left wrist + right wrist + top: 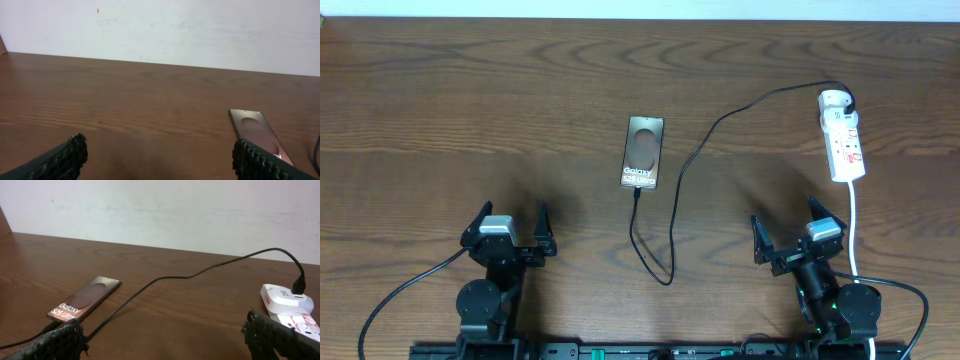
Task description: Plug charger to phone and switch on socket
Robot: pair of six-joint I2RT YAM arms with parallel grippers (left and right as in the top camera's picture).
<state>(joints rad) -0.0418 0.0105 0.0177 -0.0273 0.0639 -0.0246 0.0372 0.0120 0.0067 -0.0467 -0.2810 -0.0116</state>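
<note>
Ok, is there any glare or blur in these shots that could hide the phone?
Overhead: even light, soft shadows ahead of the left end effector and right end effector, a pale oval sheen on the phone, lettering readable. Left wrist: same sheen, phone's near end behind a finger. Right wrist: only a faint sheen, lettering readable.

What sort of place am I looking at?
Likely a robotics lab bench: left gripper and right gripper sit at a wooden table, plain wall behind, phone and power strip laid out.
</note>
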